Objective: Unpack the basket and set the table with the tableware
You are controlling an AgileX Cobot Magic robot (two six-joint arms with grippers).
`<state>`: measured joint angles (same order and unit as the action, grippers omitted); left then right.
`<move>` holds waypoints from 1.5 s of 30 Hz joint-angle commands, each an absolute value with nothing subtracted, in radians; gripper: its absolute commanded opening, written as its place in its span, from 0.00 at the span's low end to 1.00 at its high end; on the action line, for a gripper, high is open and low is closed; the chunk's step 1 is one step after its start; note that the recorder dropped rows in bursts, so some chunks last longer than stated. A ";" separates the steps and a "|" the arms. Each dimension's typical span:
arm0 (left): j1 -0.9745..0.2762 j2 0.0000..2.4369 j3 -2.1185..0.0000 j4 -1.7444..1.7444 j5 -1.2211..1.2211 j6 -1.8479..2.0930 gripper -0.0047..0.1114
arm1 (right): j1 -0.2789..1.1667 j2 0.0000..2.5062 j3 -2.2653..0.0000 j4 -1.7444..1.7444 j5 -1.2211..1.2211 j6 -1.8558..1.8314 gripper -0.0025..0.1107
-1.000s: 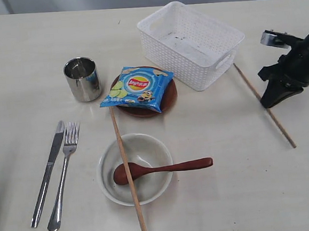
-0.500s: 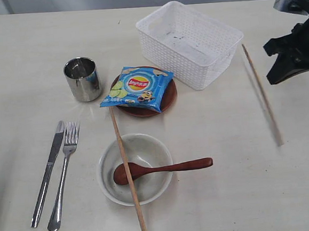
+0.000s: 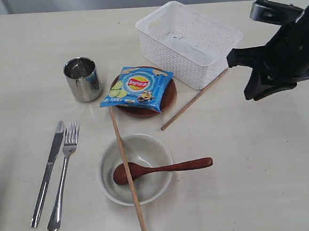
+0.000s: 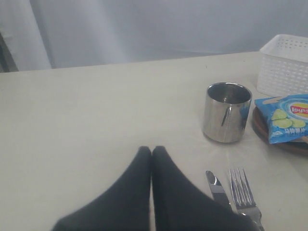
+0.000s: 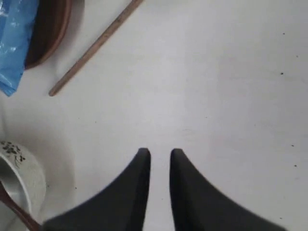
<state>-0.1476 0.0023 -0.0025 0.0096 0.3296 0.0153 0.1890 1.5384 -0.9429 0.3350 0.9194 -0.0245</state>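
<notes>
Wooden chopstick (image 3: 194,99) lies on the desk (image 3: 244,167), one end by the empty basket (image 3: 171,52), well apart from its mate (image 3: 128,174) across the bowl (image 3: 101,172). Our right fingers (image 5: 134,192) hover slightly parted, pinching nothing (left fingers (image 4: 130,192) pressed together); next, we judge, grasp it and pair them.

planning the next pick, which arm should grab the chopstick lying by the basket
Right. The right fingers are empty and near that chopstick; the left fingers are shut, far off by the knife and fork.
</notes>
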 commanded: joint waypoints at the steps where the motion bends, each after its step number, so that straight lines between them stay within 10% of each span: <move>1: -0.153 0.000 0.000 0.007 0.321 0.015 0.04 | 0.191 1.556 -0.941 0.367 0.852 0.046 0.42; 27: -0.153 0.000 0.000 0.007 0.321 0.015 0.04 | 0.355 1.896 -0.941 0.740 0.424 0.180 0.49; 45: -0.153 0.000 0.000 0.007 0.321 0.015 0.04 | 0.351 2.001 -0.943 0.749 0.443 0.194 0.35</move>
<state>-0.1476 0.0023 -0.0025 0.0096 0.3296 0.0153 0.3522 1.9515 -0.9553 0.7645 0.4320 0.1910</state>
